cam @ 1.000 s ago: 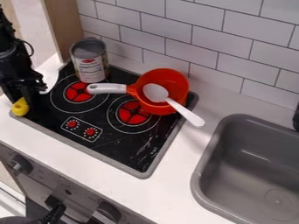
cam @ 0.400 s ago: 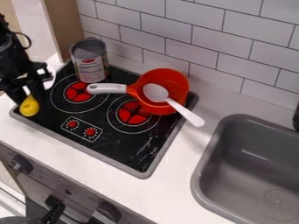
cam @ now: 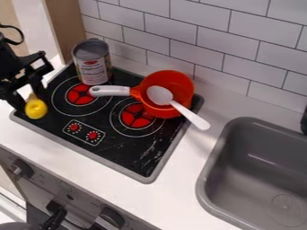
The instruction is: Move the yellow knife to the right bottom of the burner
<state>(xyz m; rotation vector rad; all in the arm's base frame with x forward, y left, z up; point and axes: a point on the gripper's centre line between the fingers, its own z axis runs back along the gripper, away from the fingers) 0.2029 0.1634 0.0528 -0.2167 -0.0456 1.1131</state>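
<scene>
Gripper (cam: 30, 101): black, two-finger; at the left of the view, pointing down over the cooktop's left corner; narrowed on the yellow knife, one finger to either side.
Yellow knife (cam: 36, 109): rounded yellow end lowermost, paler part above, between the fingers; left of the left burner, outside its white ring; contact with the cooktop cannot be told.
Cooktop (cam: 129, 157): black, grey rim, set in a white counter (cam: 174, 193).
Left burner (cam: 78, 95): red centre, white rings.
Right burner (cam: 135, 119): same pattern, partly covered by the pan.
Controls (cam: 84, 132): two red dials in a white outline, near the front edge.
Can (cam: 92, 67): upright, labelled, grey-topped, behind the left burner's centre.
Pan (cam: 178, 81): orange-red, over the back of the right burner; pale grey handle pointing left.
Spoon (cam: 160, 95): white; bowl in the pan, handle across the rim towards the sink.
Sink (cam: 258, 166): grey basin, right of the cooktop.
Wall (cam: 240, 45): white tiles, dark joints.
</scene>
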